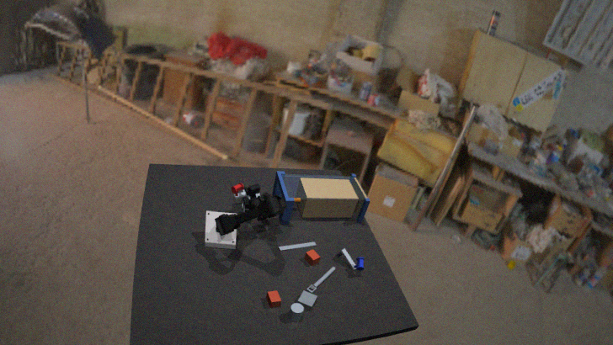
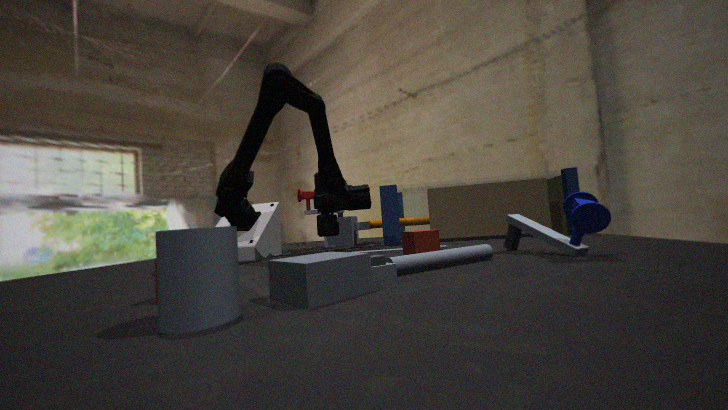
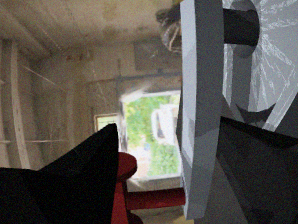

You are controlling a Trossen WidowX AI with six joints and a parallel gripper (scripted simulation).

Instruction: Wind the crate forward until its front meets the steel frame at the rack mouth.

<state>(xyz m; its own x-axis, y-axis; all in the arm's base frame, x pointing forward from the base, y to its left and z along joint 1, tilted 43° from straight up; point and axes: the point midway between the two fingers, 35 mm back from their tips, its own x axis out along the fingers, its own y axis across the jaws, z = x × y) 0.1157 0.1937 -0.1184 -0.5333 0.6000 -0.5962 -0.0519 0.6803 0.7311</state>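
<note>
The tan crate (image 1: 327,188) (image 2: 483,208) sits flat in the guard cubby, with a gap between its front and the blue frame (image 1: 280,193) (image 2: 389,213) at the mouth. An orange strap (image 1: 297,199) (image 2: 415,221) runs from it toward the grey winch (image 2: 347,232). The red-knobbed handle (image 2: 308,211) (image 3: 202,110) lies level above the winch; its dark shaft (image 3: 240,27) runs down to the winch top. My gripper (image 2: 313,205) (image 3: 163,127) is open around the handle's arm, one finger on each side, the arm closer to the right finger in the wrist view. The top view partly hides this behind my arm.
A blue-knobbed crank (image 1: 348,257) (image 2: 542,233), a flat bar (image 1: 297,246), two orange blocks (image 1: 312,257) (image 1: 274,298), a long-handled tool (image 1: 323,278), a grey block (image 1: 307,298) (image 2: 320,277) and a grey cylinder (image 1: 296,308) (image 2: 197,280) lie away from the winch.
</note>
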